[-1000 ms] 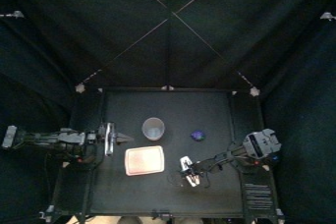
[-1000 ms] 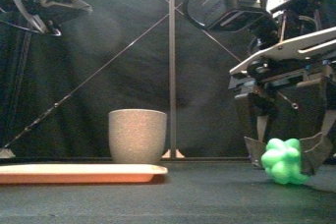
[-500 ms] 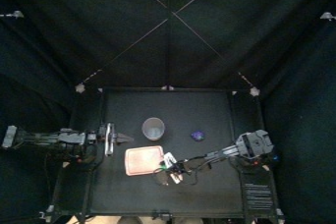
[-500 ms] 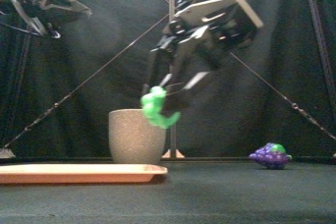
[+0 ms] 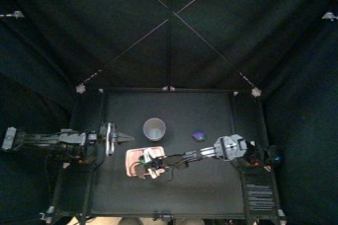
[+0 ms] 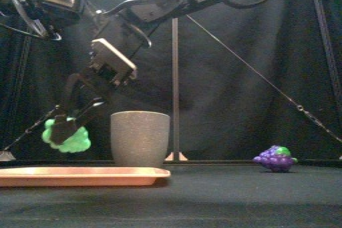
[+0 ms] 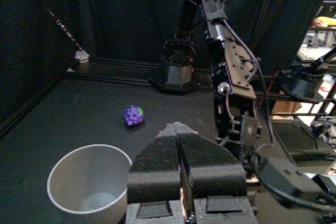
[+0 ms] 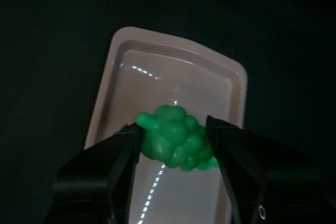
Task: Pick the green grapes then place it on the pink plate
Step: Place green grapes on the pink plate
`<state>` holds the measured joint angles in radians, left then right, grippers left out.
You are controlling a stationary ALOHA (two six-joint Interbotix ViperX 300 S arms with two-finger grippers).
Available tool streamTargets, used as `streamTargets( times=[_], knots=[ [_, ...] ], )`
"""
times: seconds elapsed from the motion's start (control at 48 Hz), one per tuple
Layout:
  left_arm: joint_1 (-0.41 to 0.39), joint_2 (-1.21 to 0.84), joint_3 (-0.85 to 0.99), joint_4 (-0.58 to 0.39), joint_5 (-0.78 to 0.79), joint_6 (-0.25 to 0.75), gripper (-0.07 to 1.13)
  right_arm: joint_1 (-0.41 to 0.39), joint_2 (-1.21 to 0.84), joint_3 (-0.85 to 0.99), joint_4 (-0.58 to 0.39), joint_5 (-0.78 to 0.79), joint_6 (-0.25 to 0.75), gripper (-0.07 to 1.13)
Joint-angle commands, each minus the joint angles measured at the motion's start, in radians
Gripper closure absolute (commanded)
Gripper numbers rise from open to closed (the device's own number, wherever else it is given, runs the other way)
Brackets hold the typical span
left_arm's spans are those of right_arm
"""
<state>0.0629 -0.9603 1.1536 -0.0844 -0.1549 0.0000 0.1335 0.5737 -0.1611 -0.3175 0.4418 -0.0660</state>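
Right claw (image 8: 179, 143) pinching green grapes (image 6: 63, 135) over pink plate (image 6: 107, 175) (held clear), left claw (image 7: 180, 138) closed

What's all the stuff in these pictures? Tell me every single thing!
Green grapes: one bunch, bright green, held in the air above the plate, not touching it.
Plate: one, pink, flat on the table, front and left of middle.
Cup: one, grey and speckled, upright behind the plate.
Purple grapes: one small bunch, purple, on the table to the right of the cup.
Table: one, black, under everything.
Right gripper: one, black, over the plate, shut on the green grapes.
Left gripper: one, black, at the table's left side, jaws shut and holding nothing.
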Motion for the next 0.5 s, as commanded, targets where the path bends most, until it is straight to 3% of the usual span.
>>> streamTargets(
  times=[0.021, 0.292, 0.5],
  knots=[
    [0.0, 0.0, -0.012, -0.002, -0.002, 0.0, 0.97, -0.002, -0.005, -0.044, 0.044, 0.017, -0.002, 0.45],
    [0.0, 0.0, -0.012, -0.002, 0.005, 0.0, 0.97, -0.005, -0.021, -0.035, 0.072, 0.046, 0.002, 0.44],
    [-0.002, 0.0, -0.012, -0.002, 0.005, 0.0, 0.97, -0.02, -0.02, -0.038, 0.091, 0.077, 0.011, 0.22]
  ],
)
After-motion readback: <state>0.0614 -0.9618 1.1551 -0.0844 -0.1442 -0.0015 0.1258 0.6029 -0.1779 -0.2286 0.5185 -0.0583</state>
